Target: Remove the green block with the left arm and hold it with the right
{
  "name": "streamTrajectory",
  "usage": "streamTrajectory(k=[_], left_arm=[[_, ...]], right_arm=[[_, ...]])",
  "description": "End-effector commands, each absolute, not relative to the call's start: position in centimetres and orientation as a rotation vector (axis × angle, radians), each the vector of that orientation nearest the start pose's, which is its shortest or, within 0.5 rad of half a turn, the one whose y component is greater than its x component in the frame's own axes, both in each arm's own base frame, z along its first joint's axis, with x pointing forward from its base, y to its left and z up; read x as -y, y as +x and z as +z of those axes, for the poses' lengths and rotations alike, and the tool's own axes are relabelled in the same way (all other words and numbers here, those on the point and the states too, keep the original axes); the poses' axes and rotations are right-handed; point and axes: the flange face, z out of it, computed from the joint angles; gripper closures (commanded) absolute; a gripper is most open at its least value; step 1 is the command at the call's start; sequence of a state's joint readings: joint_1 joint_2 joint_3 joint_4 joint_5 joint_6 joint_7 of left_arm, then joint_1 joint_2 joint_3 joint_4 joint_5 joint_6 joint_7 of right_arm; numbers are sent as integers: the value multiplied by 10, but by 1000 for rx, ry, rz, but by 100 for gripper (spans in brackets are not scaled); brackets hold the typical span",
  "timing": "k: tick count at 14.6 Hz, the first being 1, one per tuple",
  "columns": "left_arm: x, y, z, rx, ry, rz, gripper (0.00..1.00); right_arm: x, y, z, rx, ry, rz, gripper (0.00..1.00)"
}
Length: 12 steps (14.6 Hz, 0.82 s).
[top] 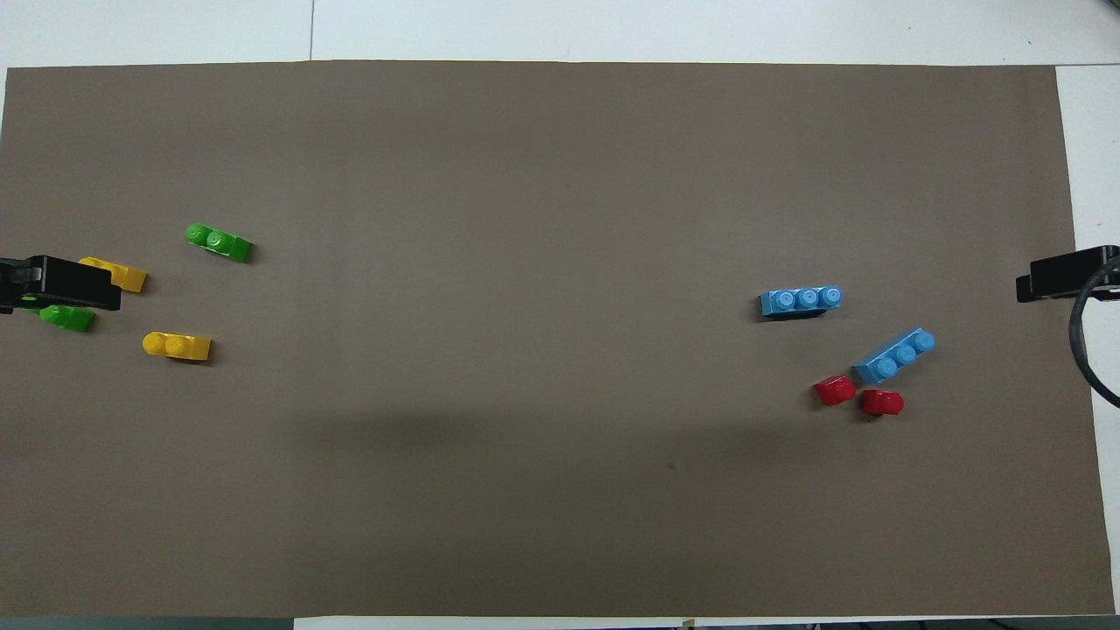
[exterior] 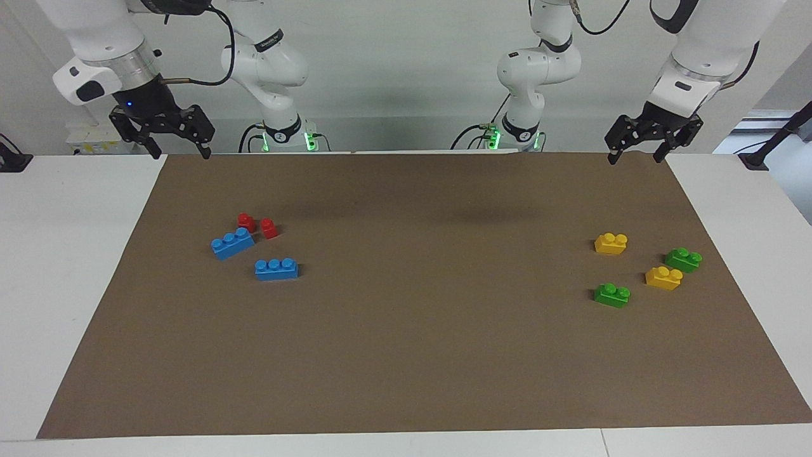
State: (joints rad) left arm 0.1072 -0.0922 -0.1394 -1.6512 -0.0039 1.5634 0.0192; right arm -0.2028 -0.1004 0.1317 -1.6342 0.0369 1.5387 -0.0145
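Two green blocks lie on the brown mat (exterior: 406, 355) toward the left arm's end. One green block (exterior: 612, 295) (top: 219, 242) is farther from the robots. The other green block (exterior: 683, 259) (top: 68, 318) is nearer to them and is partly covered in the overhead view. My left gripper (exterior: 636, 157) (top: 66, 284) is open and empty, raised high above the green and yellow blocks. My right gripper (exterior: 179, 153) (top: 1063, 273) is open and empty, raised at the right arm's end.
Two yellow bricks (exterior: 611, 243) (exterior: 663, 278) lie among the green ones. Toward the right arm's end lie two blue three-stud bricks (exterior: 232, 243) (exterior: 276, 269) and two small red bricks (exterior: 246, 222) (exterior: 269, 228). White table (exterior: 76, 266) surrounds the mat.
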Motion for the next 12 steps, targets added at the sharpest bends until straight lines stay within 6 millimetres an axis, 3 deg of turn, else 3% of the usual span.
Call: streamTrajectory(k=[1, 12], left_arm=[[24, 516, 637, -109, -3120, 6, 0], [23, 517, 635, -104, -3126, 6, 0]], right_arm=[[32, 513, 645, -107, -3143, -15, 0], [34, 513, 646, -35, -3147, -17, 0]])
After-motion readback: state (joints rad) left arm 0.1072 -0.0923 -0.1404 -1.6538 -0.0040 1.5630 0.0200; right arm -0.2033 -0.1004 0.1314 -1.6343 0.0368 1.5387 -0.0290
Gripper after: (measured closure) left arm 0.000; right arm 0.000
